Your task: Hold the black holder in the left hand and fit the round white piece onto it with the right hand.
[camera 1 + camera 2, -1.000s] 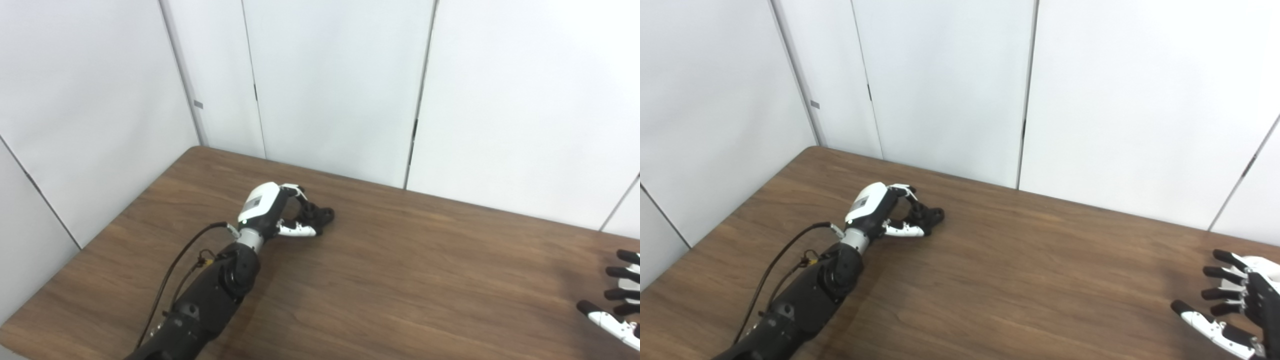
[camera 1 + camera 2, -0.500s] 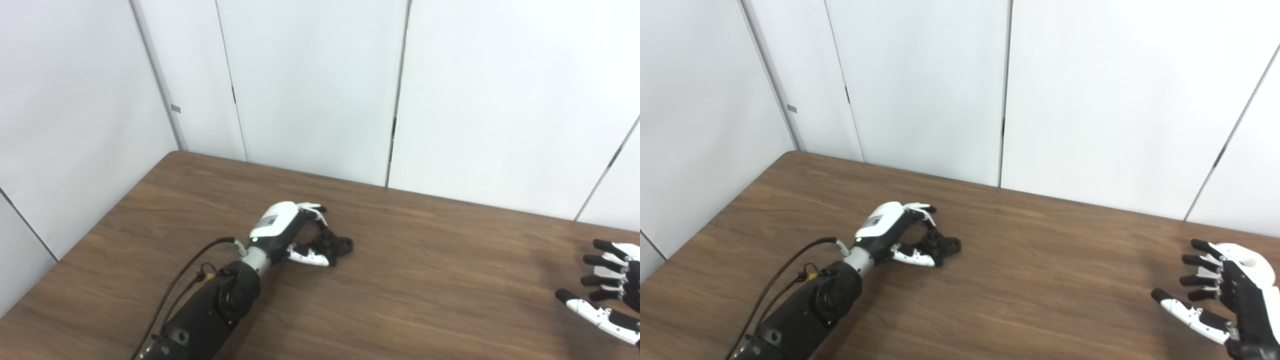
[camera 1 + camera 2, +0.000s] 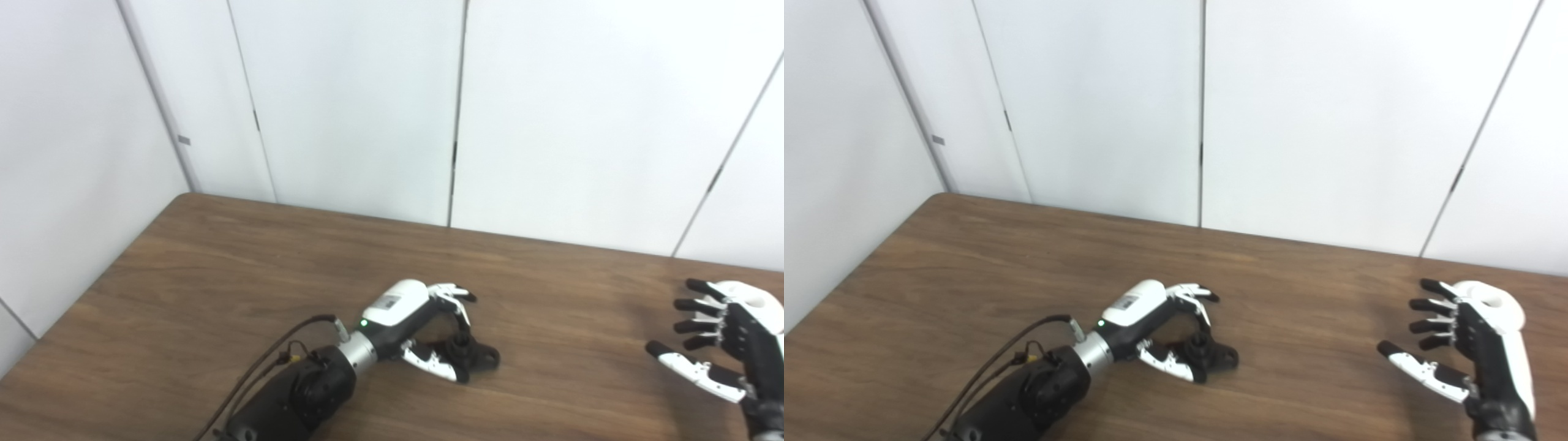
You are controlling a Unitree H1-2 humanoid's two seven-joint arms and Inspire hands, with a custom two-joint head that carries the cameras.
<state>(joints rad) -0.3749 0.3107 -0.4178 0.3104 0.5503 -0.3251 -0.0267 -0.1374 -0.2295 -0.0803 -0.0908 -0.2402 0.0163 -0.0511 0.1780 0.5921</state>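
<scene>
left eye view: the left hand [image 3: 422, 334] lies low over the tabletop [image 3: 245, 269], toward its near edge and about midway between the left and right edges. its fingers [image 3: 456, 297] arch over the black holder [image 3: 471, 355] with the thumb tucked beside it. they curl around it but the holder seems to rest on the wood, so whether the grip has closed cannot be told. the right hand [image 3: 729, 343] hovers by the right edge, fingers spread, nothing in it. the round white piece [image 3: 750, 297] peeks out just behind it. judging from this, the holder is not yet lifted, the piece not yet picked up, and the fitting is all still to do.

right eye view: the round white piece [image 3: 1488, 303] shows more fully, lying near the right edge, just behind the right hand [image 3: 1464, 352], whose spread fingers are near it with no contact visible. between the two hands lies a wide stretch of bare wood, good room for bringing them together. the piece sits close to the right edge, so a clumsy nudge could push it off. the holder has bare wood all around it.
</scene>
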